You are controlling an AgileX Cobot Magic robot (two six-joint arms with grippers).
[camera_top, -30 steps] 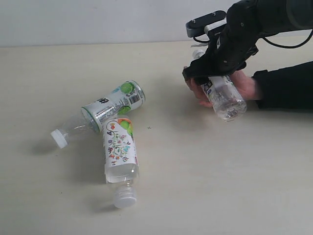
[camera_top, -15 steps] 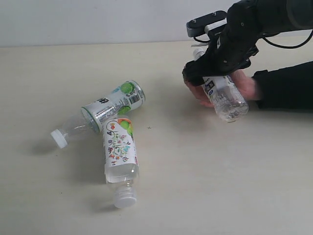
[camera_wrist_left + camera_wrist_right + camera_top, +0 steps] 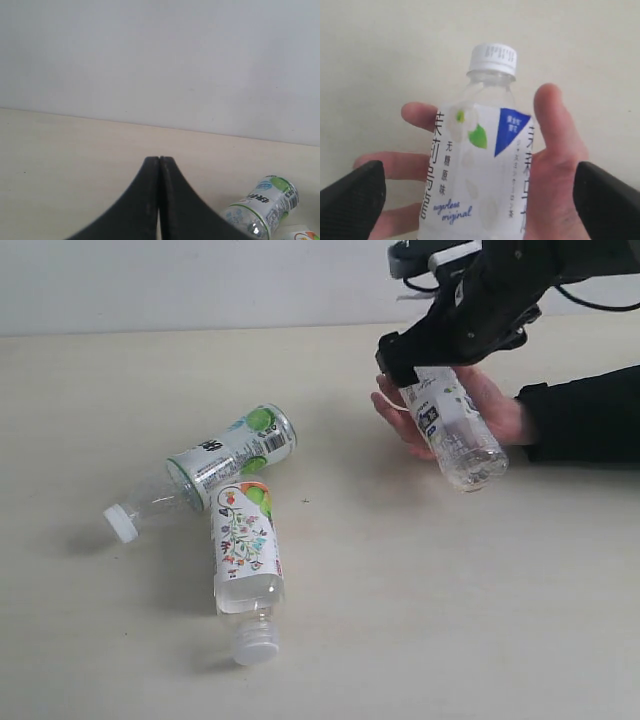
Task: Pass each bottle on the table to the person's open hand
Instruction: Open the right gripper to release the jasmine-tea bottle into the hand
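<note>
Right gripper (image 3: 445, 345) stands wide open, holding nothing; bottle (image 3: 455, 430) lies in person's open hand (image 3: 497, 408). Recommended: retreat straight upward without nudging it.

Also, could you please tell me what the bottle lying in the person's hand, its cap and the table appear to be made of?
The bottle looks like clear glossy plastic: its neck is see-through. Its cap seems opaque white plastic, ribbed round the side. The table looks like matte pale cream laminate or wood, judging by faint grain.
</note>
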